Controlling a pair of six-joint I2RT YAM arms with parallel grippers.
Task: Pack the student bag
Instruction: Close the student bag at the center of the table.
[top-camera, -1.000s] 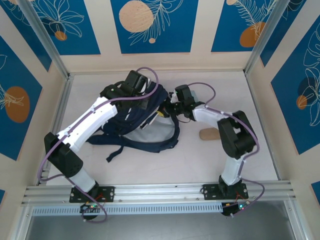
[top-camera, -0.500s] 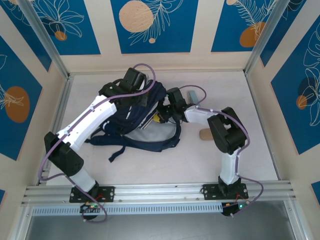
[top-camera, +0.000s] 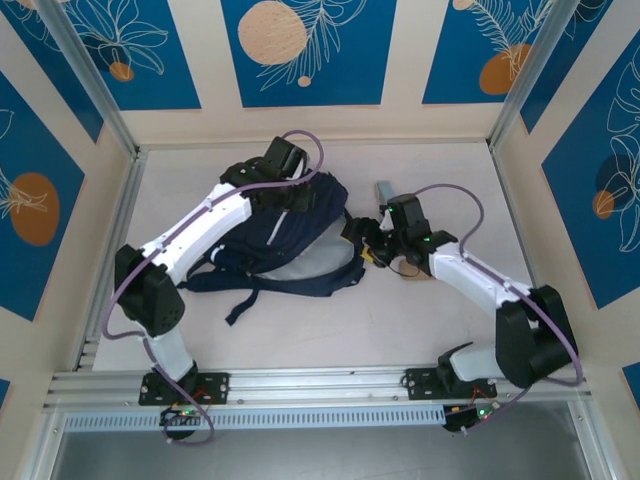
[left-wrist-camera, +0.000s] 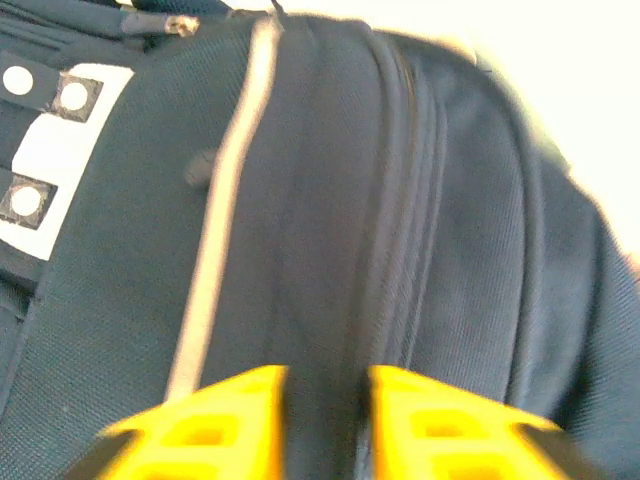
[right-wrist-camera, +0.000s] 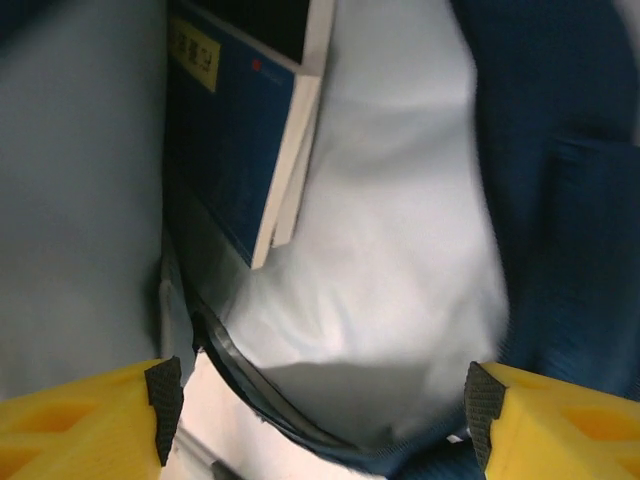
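student bag (top-camera: 300, 230), a large dark navy fabric backpack with dark straps, lies on its side near the middle of the pale beige table (top-camera: 400, 330), slightly left of centre, straps trailing toward the near edge. seen from above, the white left arm reaches over the bag from the left, and the left gripper (top-camera: 290, 198) points down onto its upper side. in the left wrist view the left gripper (left-wrist-camera: 325, 385) has its yellow fingers (left-wrist-camera: 210, 430) parted only a little, with a ridge of the bag (left-wrist-camera: 330, 200) running into the gap; whether they touch the fabric cannot be told. a thin white stripe (left-wrist-camera: 225, 220) and a white patch (left-wrist-camera: 55, 150) show on the cloth.

the right gripper (top-camera: 362, 243) sits just beside the bag's right end. in the right wrist view the right gripper (right-wrist-camera: 320, 420) is spread wide, black-padded yellow fingers (right-wrist-camera: 90, 420) at the lower corners, with nothing between them. it faces the bag's (right-wrist-camera: 560, 150) open mouth, where pale grey lining (right-wrist-camera: 390, 250) shows and a thin blue book with white page edges (right-wrist-camera: 225, 150) stands inside.
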